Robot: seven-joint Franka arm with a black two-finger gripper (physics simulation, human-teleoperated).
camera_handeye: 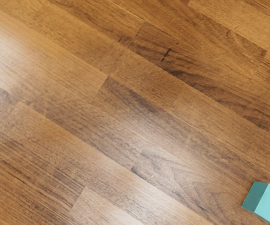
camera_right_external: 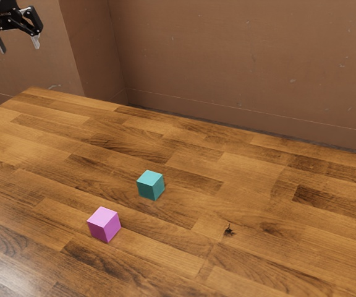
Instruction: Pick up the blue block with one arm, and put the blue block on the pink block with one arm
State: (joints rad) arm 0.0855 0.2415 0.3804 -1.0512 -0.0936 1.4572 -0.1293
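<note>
**A:** Where is the claw?

**B:** The claw hangs high in the upper corner at the exterior view's left, well above the counter and well apart from both blocks. Its two black fingers are spread, and between them I see only the brown wall.

**A:** And the blue block?

**B:** The blue block, more of a teal shade, sits flat on the counter near the middle of the exterior view. In the wrist view one corner of it shows at the edge of the frame, off to the side of the hand rather than under it.

**A:** What about the pink block?

**B:** The pink block stands on the counter near the blue block, closer to the camera and toward the exterior view's left. The two are apart, with a strip of bare wood between them.

**A:** Any markings on them?

**B:** Their faces are plain, one flat colour each.

**A:** What else is around?

**B:** The counter is wood planks with dark grain streaks. A small dark mark lies on the boards toward the exterior view's right of the blocks; I cannot tell what it is. The brown wall runs along the far edge of the counter.
</note>
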